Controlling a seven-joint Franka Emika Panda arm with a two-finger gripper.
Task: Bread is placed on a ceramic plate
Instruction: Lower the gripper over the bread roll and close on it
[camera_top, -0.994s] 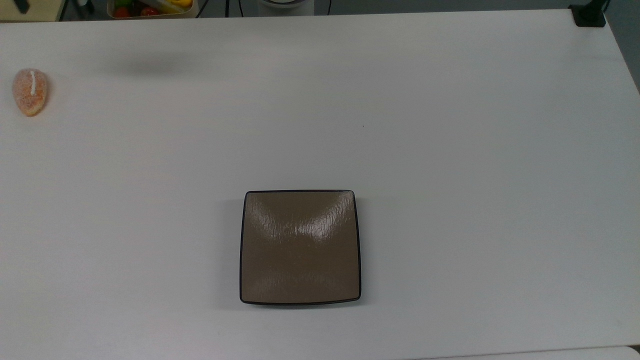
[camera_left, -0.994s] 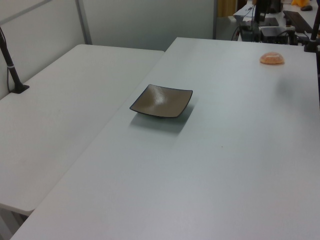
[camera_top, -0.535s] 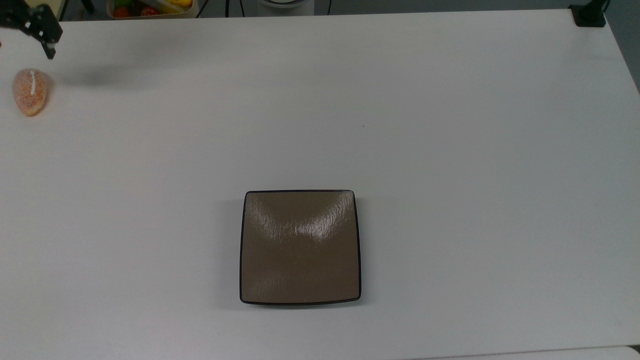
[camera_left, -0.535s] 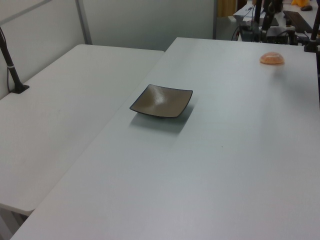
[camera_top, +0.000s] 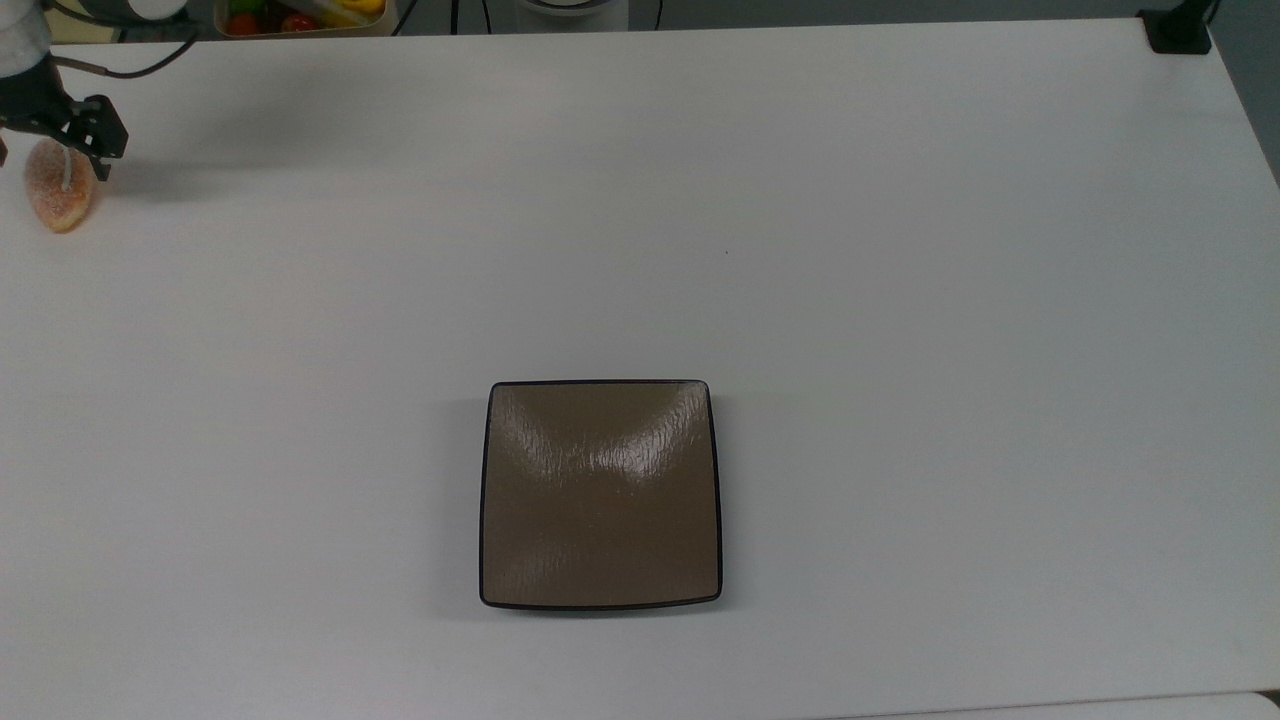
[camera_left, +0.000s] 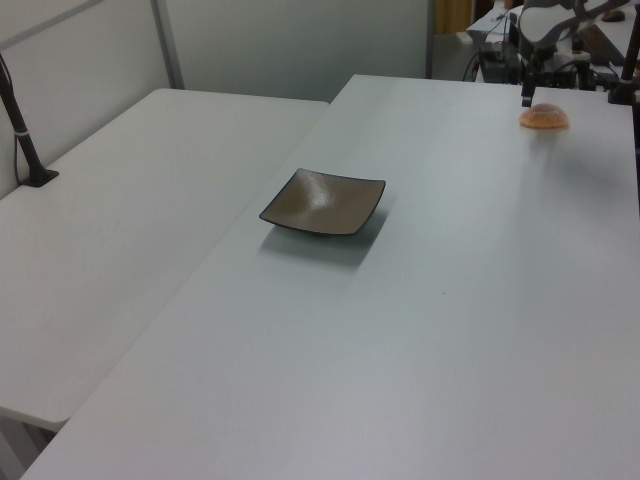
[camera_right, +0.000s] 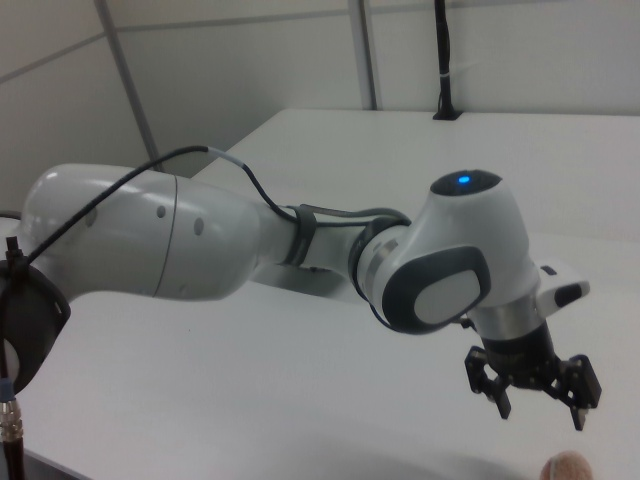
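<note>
- End effector (camera_right: 540, 398) is being held above the bread (camera_top: 60, 195), fingers spread, for straddling it.
- Bread is lying at table (camera_top: 900, 250) corner, well apart from ceramic plate (camera_top: 600, 495), which is being left bare.

The bread (camera_top: 60, 195) lies at the far left edge of the white desk (camera_top: 800, 200). The black gripper (camera_top: 45, 150) hangs right over it, jaws spread wide. The brown ceramic plate (camera_top: 600, 495) sits far away, near the bottom middle.
</note>
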